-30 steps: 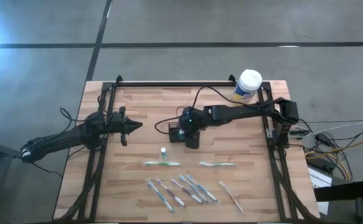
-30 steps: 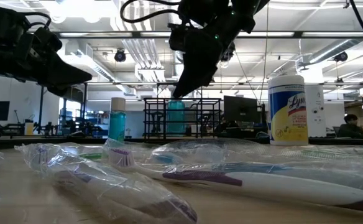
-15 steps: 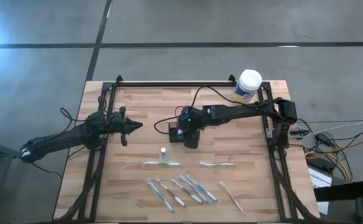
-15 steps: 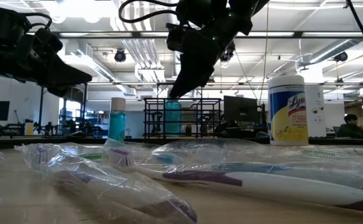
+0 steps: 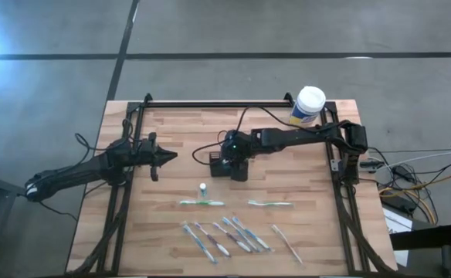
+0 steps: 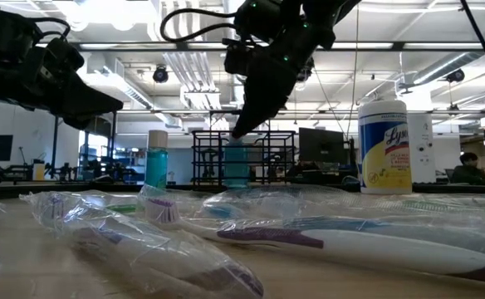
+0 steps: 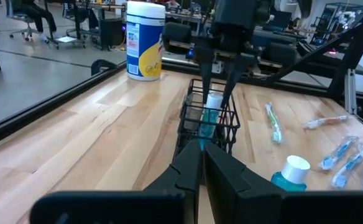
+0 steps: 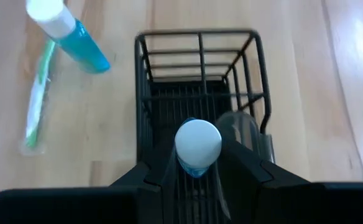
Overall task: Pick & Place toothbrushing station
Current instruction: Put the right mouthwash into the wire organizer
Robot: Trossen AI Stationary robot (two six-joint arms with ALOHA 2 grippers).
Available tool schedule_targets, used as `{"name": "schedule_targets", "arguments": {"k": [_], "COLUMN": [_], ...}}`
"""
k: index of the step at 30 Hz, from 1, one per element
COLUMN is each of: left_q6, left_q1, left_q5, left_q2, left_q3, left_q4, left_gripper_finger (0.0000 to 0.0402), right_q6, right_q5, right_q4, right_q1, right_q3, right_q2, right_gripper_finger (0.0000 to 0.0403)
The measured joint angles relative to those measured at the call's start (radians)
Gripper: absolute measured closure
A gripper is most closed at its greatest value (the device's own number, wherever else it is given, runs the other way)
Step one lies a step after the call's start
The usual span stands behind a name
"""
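Left hand (image 5: 164, 157) hovers pinched shut, holding nothing, over the table's (image 5: 187, 127) left side

Mid-table, the right hand (image 8: 197, 163) clamps a white-capped blue bottle (image 8: 197, 145) down in the black wire basket (image 8: 200, 93); a second bottle (image 8: 66, 34), wrapped toothbrushes (image 5: 225, 235) lie nearer the front

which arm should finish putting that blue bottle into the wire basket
The right. Its gripper already holds the white-capped blue bottle directly over the basket. The left gripper waits off to the side, fingers closed and empty.
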Motion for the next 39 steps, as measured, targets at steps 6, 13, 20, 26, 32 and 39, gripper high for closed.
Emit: {"name": "schedule_targets", "arguments": {"k": [6,13,20,26,32,39], "left_q6": [0.008,0.008,0.008,0.008,0.008,0.013], "left_q1": [0.000,0.000,0.000,0.000,0.000,0.000], "left_q5": [0.000,0.000,0.000,0.000,0.000,0.000], "left_q2": [0.007,0.013,0.020,0.020,0.023,0.039], "left_q3": [0.000,-0.001,-0.001,-0.001,-0.001,-0.002], "left_q4": [0.000,0.001,0.001,0.001,0.002,0.004], "left_gripper_finger": [0.0376,0.0376,0.0376,0.0376,0.0376,0.0376], "right_q6": [0.001,0.032,0.048,0.053,0.050,0.044], "right_q5": [-0.023,-0.048,-0.060,-0.059,-0.067,-0.084], "right_q4": [0.020,0.038,0.041,0.043,0.074,0.063], "right_q1": [-0.001,-0.001,0.000,0.000,-0.001,-0.001], "right_q3": [0.002,-0.006,-0.021,-0.029,-0.019,0.013], "right_q2": [0.006,0.006,0.006,0.006,0.051,0.080], "right_gripper_finger": [0.0312,0.0312,0.0312,0.0312,0.0312,0.0311]}}
